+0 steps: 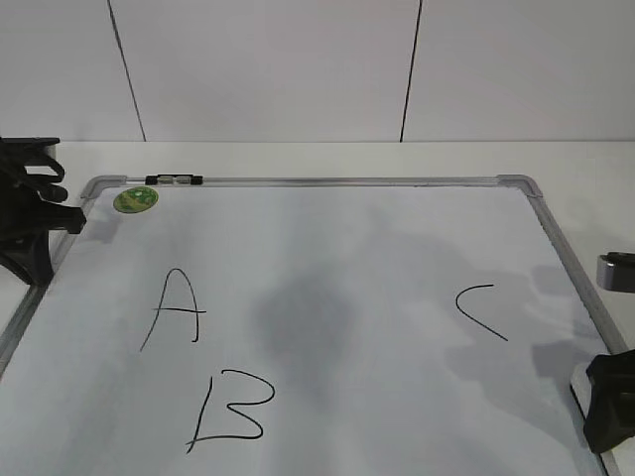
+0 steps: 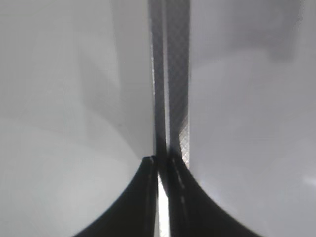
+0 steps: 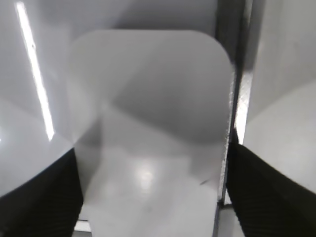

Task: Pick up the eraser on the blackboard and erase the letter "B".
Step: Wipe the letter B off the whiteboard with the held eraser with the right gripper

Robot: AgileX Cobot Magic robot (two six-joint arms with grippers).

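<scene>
The blackboard (image 1: 377,228) is a white dry-erase board with a silver frame. The letter "B" (image 1: 230,409) is drawn in black at its near left and looks like "13". The eraser (image 3: 148,89) is a smooth white block with a rounded far end. It fills the gap between the fingers of my right gripper (image 3: 152,148), which touch its sides. In the exterior view its white edge (image 1: 617,268) shows at the board's right frame, beside the fingers of my right gripper (image 1: 610,397). My left gripper (image 2: 160,160) is shut and empty over the frame strip at the board's far left corner (image 1: 69,220).
A black "A" (image 1: 177,307) stands above the "B" and a "C" (image 1: 481,310) is at the right. A round green magnet (image 1: 136,199) and a marker (image 1: 174,179) sit at the board's far left edge. A white wall stands behind the table.
</scene>
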